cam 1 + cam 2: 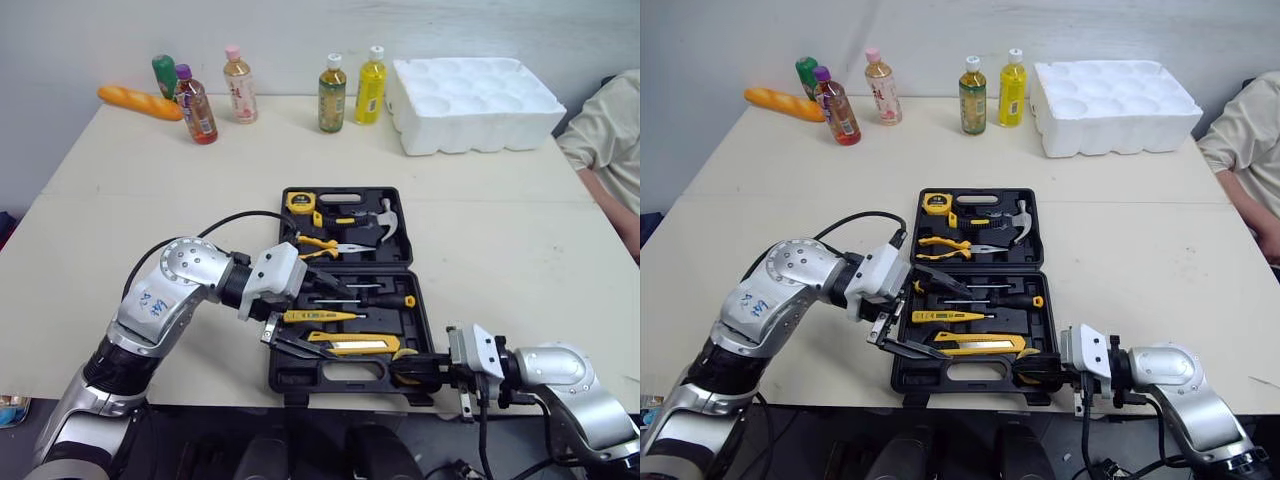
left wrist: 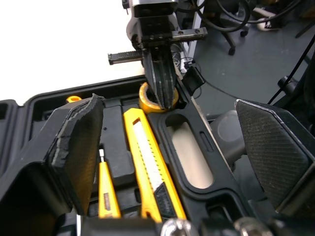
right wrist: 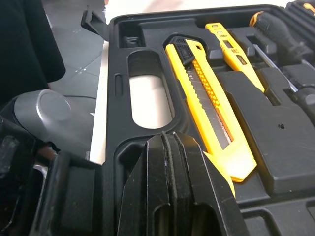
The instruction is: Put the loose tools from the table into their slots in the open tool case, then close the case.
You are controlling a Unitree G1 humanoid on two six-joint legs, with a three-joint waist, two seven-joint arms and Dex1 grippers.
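Observation:
The black tool case (image 1: 346, 192) lies open in the middle of the table. In it are a tape measure (image 1: 300, 202), hammer (image 1: 386, 216), pliers (image 1: 326, 245), screwdriver (image 1: 386, 300), yellow tester pen (image 1: 315, 316) and yellow utility knife (image 1: 352, 346). My left gripper (image 1: 300, 318) hangs open over the case's near left part, above the tester pen and the knife (image 2: 147, 157). My right gripper (image 1: 418, 366) reaches in at the near right corner. Its fingers (image 2: 160, 78) are shut at a yellow tape roll (image 2: 147, 102), which sits just past the knife's tip (image 3: 236, 169).
Several drink bottles (image 1: 332, 95) and a bread loaf (image 1: 138, 102) stand along the table's far edge. A white foam tray (image 1: 470, 100) is at the far right. A person's arm (image 1: 610, 170) rests at the right edge. The near table edge runs just below the case handle (image 1: 350, 373).

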